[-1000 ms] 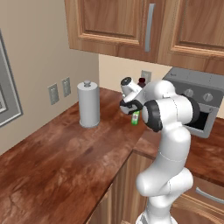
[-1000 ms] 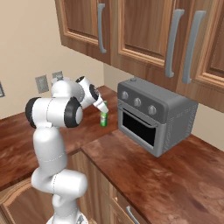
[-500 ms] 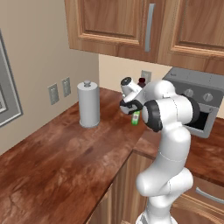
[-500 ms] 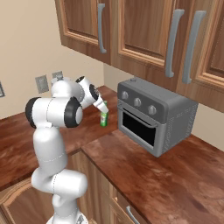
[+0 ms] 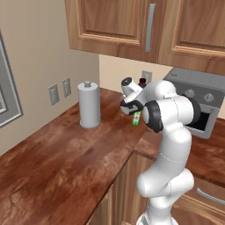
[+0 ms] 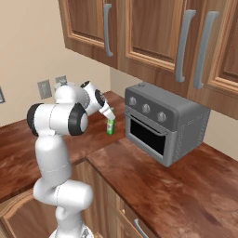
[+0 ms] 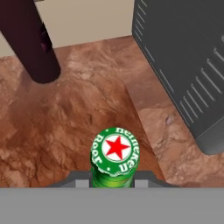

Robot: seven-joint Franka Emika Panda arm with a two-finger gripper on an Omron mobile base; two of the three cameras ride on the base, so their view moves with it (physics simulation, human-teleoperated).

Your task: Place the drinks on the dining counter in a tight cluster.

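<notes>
A slim green bottle (image 5: 136, 118) (image 6: 110, 126) stands upright on the reddish-brown worktop beside the toaster oven. My gripper (image 5: 132, 109) (image 6: 107, 114) is down over its neck and shut on it. In the hand view the bottle's green cap with a red star (image 7: 115, 151) sits right between the jaws of the gripper (image 7: 115, 179). A taller dark maroon bottle (image 7: 33, 43) (image 5: 142, 81) stands behind it near the wall. The dining counter is out of view.
A grey toaster oven (image 6: 162, 123) (image 5: 200, 101) (image 7: 183, 57) stands close to the right of the green bottle. A grey paper-towel roll (image 5: 89, 105) is upright to the left. Wall cabinets (image 6: 153, 42) hang overhead. The worktop (image 5: 66, 162) stretches toward me.
The jaws have closed on the green bottle's neck. The arm and the bottle stay where they were.
</notes>
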